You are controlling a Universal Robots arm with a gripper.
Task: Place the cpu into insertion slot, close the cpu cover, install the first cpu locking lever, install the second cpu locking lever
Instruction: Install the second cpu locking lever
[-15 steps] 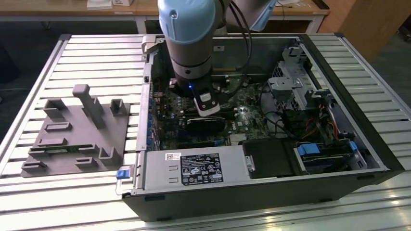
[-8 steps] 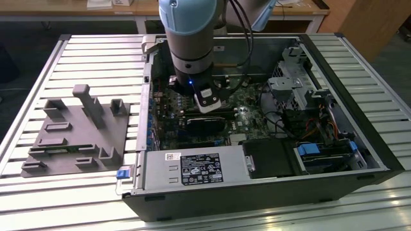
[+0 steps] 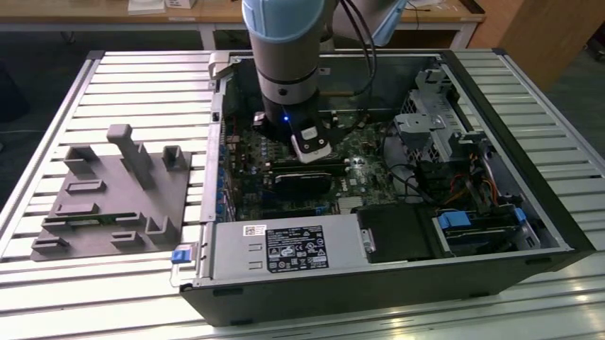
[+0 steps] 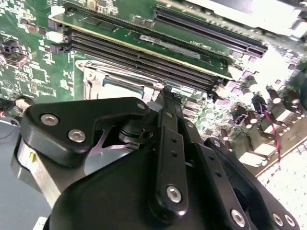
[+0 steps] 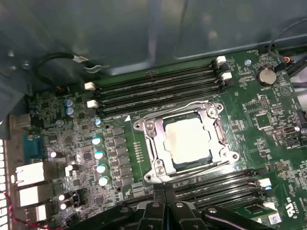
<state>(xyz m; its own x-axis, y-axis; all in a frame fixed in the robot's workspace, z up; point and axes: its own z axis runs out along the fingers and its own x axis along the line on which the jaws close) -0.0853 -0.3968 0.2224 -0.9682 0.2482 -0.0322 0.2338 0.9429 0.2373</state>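
Note:
In the first wrist view the cpu (image 5: 188,142), pale and silvery, lies flat in the insertion slot (image 5: 144,125) on the green motherboard. The cpu cover (image 5: 158,152), a silver frame, lies down around it. Thin wire levers (image 5: 192,167) run along two sides of the socket. My gripper (image 5: 165,189) hovers just off the socket's edge, its two black fingers pressed together with nothing between them. The second wrist view has the gripper (image 4: 165,92) pointing at the socket's silver rim (image 4: 115,85). In the exterior view the gripper (image 3: 315,157) reaches down into the open computer case.
Black memory slots (image 5: 158,88) flank the socket on both sides. The case walls (image 3: 217,142), a drive cage (image 3: 430,127) and cables (image 3: 416,180) crowd the arm. A grey fixture block (image 3: 113,198) lies on the slatted table at the exterior view's left.

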